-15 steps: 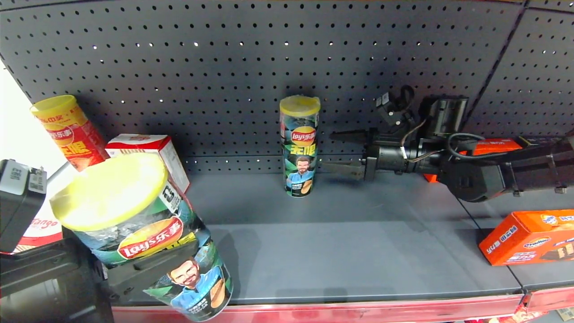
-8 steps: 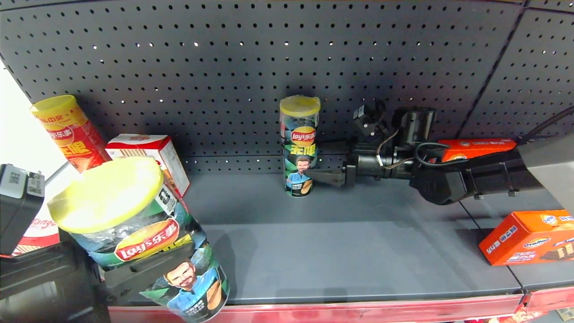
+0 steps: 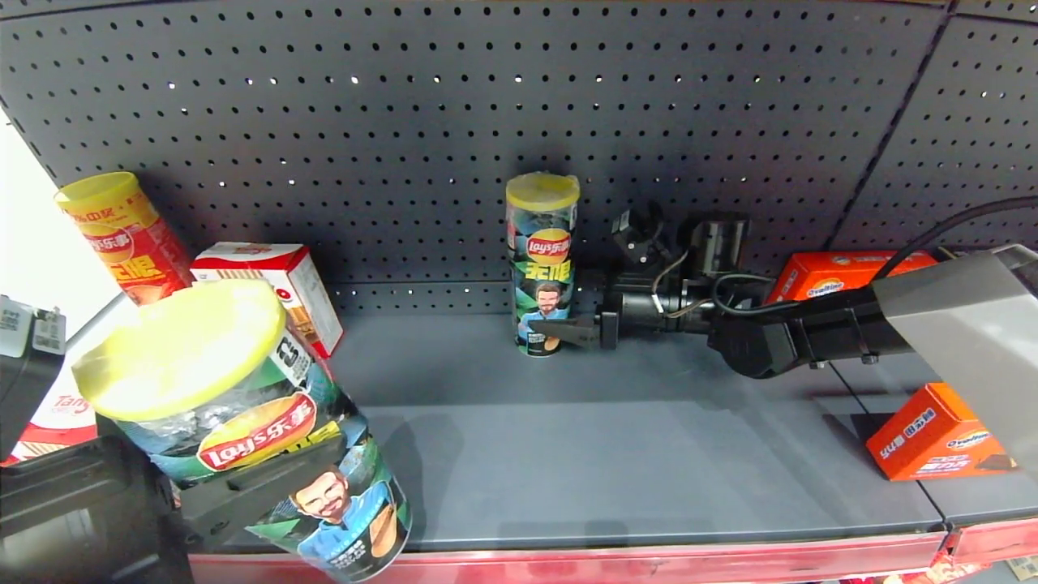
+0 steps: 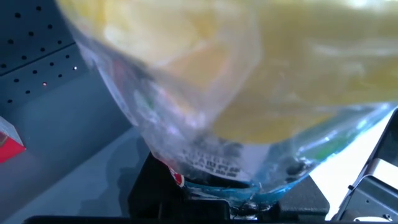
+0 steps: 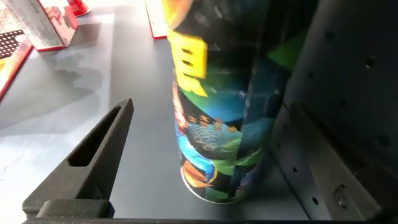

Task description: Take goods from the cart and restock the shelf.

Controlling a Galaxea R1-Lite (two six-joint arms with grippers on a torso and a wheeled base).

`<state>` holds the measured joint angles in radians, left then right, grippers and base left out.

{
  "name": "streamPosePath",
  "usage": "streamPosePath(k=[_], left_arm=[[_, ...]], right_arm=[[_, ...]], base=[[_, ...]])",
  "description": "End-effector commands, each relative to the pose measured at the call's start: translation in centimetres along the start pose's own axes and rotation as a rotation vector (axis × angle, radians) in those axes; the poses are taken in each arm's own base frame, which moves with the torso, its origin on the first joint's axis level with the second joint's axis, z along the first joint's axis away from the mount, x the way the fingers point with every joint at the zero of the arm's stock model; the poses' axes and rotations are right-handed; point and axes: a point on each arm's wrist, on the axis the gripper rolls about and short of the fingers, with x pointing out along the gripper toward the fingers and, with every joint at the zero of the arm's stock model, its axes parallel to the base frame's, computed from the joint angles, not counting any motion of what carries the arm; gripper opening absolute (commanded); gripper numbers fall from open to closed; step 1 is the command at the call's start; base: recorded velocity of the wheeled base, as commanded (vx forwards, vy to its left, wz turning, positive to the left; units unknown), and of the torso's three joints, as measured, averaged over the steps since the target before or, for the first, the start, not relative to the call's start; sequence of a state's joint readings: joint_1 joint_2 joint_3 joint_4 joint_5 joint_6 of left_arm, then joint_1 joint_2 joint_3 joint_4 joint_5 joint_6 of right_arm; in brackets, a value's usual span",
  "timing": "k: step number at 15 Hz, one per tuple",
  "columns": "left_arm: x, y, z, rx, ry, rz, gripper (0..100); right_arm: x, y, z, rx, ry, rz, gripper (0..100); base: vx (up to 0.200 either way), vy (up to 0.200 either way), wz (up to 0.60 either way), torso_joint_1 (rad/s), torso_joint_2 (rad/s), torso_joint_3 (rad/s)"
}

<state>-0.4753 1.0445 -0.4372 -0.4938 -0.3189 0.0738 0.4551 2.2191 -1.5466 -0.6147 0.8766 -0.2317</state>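
A chips can (image 3: 542,264) with a yellow lid stands upright at the back of the grey shelf (image 3: 632,454). My right gripper (image 3: 572,302) is open at its lower half. The near finger (image 3: 572,331) lies in front of the can's base, and the far one is hidden behind the can. In the right wrist view that finger (image 5: 87,165) sits beside the can (image 5: 224,118), apart from it. My left gripper (image 3: 243,470) is shut on a second, tilted chips can (image 3: 243,422) at the shelf's front left corner; its wrapped lid end (image 4: 236,81) shows close up.
A red chips can (image 3: 122,239) and a white-and-red box (image 3: 280,284) stand at the back left. Orange boxes lie at the right, one at the back (image 3: 843,272) and one nearer (image 3: 932,434). The pegboard wall (image 3: 486,97) closes the back.
My right arm has moved left, bringing its open fingers from beside the standing can to around its lower half. The can in my left gripper has drifted slightly left.
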Motion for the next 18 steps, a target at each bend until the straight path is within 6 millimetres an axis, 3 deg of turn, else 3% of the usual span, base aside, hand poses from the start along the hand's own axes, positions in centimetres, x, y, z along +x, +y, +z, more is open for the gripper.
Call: streamPosePath(k=[1,8,9,15,18], left_arm=[[0.0,0.0,0.0,-0.001,0.002,0.0,0],[-0.3,-0.2,-0.8,-0.007,0.02,-0.002,0],[-0.3,-0.2,-0.8,-0.006,0.019,-0.002,0],[-0.4,-0.2,-0.8,-0.006,0.019,-0.002,0],[-0.4,-0.2,-0.8,-0.006,0.018,0.001,0]], right_arm=[[0.6,-0.2,-0.6,0.001,0.002,-0.001,100],[1.7,-0.3,-0.7,0.003,-0.011,0.007,100],[1.9,-0.3,-0.8,0.007,-0.013,0.011,0],[2.5,-0.1,-0.5,0.009,-0.017,-0.018,0],[0.9,0.8,2.1,-0.015,-0.039,-0.029,0]], base=[[0.0,0.0,0.0,0.0,0.0,0.0],[0.0,0.0,0.0,0.0,0.0,0.0],[0.0,0.0,0.0,0.0,0.0,0.0],[0.0,0.0,0.0,0.0,0.0,0.0],[0.0,0.0,0.0,0.0,0.0,0.0]])
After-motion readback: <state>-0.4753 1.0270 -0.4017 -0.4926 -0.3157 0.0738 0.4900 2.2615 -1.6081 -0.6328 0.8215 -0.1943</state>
